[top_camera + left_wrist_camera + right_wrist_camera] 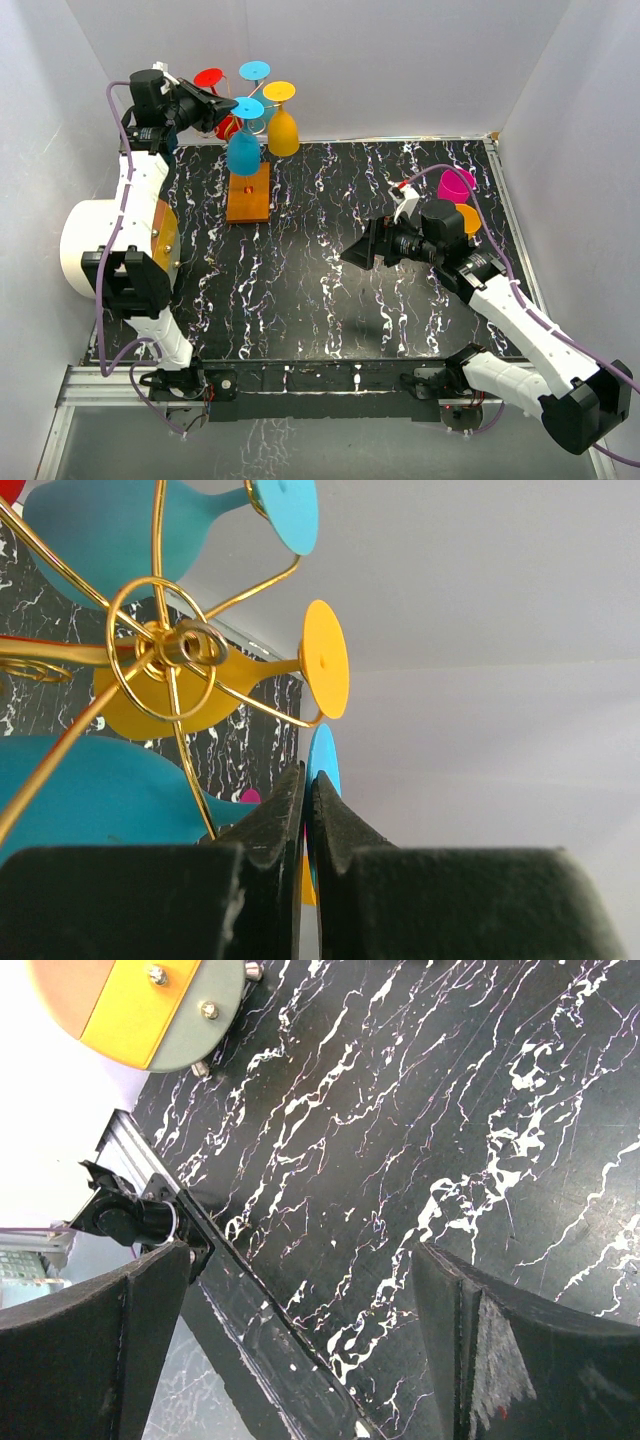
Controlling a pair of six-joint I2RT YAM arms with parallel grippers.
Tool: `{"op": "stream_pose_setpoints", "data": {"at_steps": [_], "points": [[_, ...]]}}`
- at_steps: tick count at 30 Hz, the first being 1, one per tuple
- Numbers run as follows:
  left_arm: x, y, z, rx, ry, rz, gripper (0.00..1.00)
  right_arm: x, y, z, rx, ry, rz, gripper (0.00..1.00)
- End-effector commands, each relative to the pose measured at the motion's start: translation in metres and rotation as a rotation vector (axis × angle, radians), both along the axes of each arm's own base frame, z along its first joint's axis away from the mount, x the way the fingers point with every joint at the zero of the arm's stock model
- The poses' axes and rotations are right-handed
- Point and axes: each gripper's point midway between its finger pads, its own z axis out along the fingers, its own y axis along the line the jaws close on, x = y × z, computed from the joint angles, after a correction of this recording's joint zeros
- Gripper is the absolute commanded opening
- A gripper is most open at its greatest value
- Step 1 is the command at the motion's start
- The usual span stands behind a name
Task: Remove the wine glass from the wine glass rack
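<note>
Left claw (216, 109): clenched, gripping a blue glass's foot, beside gold wire scroll rack (249, 195).
Blue plastic wine glass (243, 152): hangs stem-upright, just right of it.
Right claw (358, 252): released, well apart.

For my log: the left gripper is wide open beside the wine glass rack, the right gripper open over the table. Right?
No: the left gripper is shut beside the wine glass rack, as the left wrist view shows. The right gripper is open.
</note>
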Motion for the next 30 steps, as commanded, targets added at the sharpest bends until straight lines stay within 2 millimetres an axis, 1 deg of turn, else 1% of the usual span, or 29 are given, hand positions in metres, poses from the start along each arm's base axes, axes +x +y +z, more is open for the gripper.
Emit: {"op": "stream_pose_setpoints", "data": {"at_steps": [1,6,10,12,16,21,23,25,27,30], "points": [[-0.003,-0.016,0.031,-0.021,-0.080,-0.046,0.00,0.006,0.000,0.027,0.048,-0.090,-0.015,0.92],[-0.001,-0.028,0.033,-0.026,-0.093,-0.063,0.00,0.006,0.000,0.031,0.057,-0.099,-0.019,0.97],[0.000,-0.044,0.035,-0.029,-0.095,-0.107,0.00,0.006,0.000,0.032,0.059,-0.100,-0.021,0.98],[-0.001,-0.048,0.038,-0.032,-0.097,-0.119,0.00,0.006,0.000,0.033,0.062,-0.099,-0.024,0.98],[-0.010,-0.056,0.049,-0.052,-0.124,-0.142,0.00,0.006,0.000,0.033,0.069,-0.095,-0.028,0.98],[-0.031,-0.071,0.068,-0.120,-0.160,-0.216,0.00,0.006,0.001,0.038,0.090,-0.095,-0.037,0.98],[-0.041,-0.079,0.071,-0.138,-0.167,-0.245,0.00,0.007,0.001,0.038,0.099,-0.092,-0.041,0.98],[-0.055,-0.088,0.076,-0.161,-0.182,-0.282,0.00,0.008,0.002,0.039,0.109,-0.089,-0.048,0.98],[-0.072,-0.098,0.080,-0.184,-0.205,-0.321,0.00,0.009,0.001,0.042,0.126,-0.087,-0.061,0.98],[-0.100,-0.105,0.087,-0.243,-0.241,-0.360,0.00,0.011,0.003,0.051,0.176,-0.092,-0.077,0.99]]}}
